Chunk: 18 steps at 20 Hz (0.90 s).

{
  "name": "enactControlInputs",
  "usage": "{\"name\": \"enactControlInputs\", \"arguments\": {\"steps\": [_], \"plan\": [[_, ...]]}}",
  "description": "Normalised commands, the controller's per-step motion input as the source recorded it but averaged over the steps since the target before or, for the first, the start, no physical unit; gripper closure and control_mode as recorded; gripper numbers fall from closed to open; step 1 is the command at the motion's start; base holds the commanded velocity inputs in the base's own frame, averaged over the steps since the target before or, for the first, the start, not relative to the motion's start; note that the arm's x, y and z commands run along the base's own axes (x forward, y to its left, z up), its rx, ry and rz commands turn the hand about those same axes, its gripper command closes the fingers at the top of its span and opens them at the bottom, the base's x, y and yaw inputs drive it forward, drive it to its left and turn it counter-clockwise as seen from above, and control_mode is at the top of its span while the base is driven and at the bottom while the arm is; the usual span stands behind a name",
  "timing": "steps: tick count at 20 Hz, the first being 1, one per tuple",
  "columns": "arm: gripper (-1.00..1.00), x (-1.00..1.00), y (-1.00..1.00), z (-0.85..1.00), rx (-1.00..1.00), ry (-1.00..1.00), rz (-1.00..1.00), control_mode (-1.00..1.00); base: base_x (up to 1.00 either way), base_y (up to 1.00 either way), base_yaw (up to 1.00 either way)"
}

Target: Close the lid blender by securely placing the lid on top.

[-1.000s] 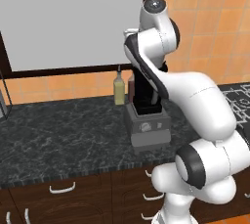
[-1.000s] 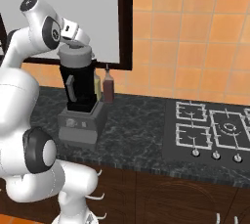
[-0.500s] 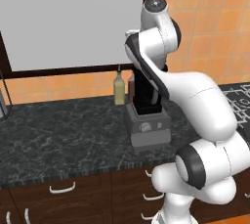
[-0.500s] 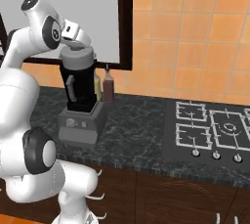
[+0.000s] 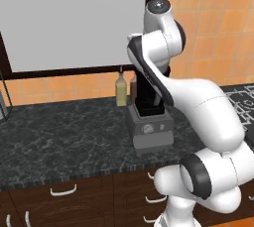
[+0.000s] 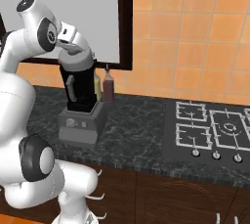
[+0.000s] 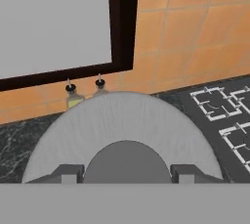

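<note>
Lid right at the blender's top, jaws clamped on its knob

Over the blender (image 6: 78, 91) on the tabletop (image 6: 141, 125), the jaws (image 7: 126, 173) sit wide apart either side of the lid's (image 7: 122, 120) centre knob; the lid fans out ahead of them, two bottles (image 7: 73, 97) just behind the blender.
</note>
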Motion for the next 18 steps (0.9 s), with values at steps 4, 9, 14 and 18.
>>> {"name": "enactControlInputs", "arguments": {"steps": [4, 9, 14, 18], "plan": [[1.00, -0.30, 0.00, 0.00, 0.00, 0.09, 0.00, -1.00, 0.00, 0.00, 0.00], [1.00, 0.09, 0.00, 0.08, 0.00, 0.14, 0.00, -1.00, 0.00, 0.00, 0.00], [1.00, -0.01, 0.00, -0.23, -0.01, 0.12, 0.00, -1.00, 0.00, 0.00, 0.00], [-1.00, -0.20, 0.00, -0.10, 0.00, 0.01, 0.00, -1.00, 0.00, 0.00, 0.00]]}}
